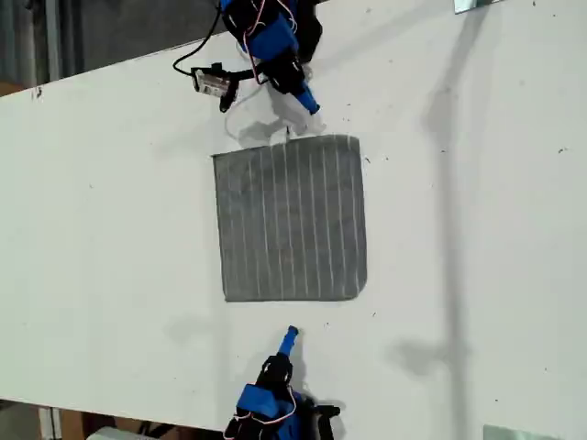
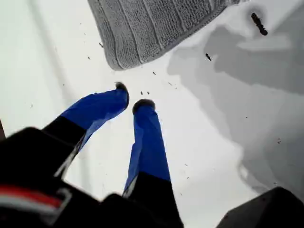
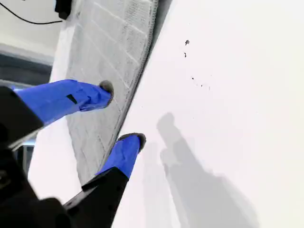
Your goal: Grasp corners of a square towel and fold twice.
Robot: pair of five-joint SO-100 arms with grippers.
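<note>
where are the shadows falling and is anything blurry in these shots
Exterior view: soft grey arm shadows streak the white table; the towel is sharp. First wrist view: large layered shadows beside my first gripper, whose dark housing is blurred. Second wrist view: a shadow stretches past my second gripper; its near body is defocused.

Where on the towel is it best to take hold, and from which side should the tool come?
Take a rounded corner, coming low from outside the towel. It lies flat on the table, so one finger must slip under the edge; probably a corner lifts easiest.
</note>
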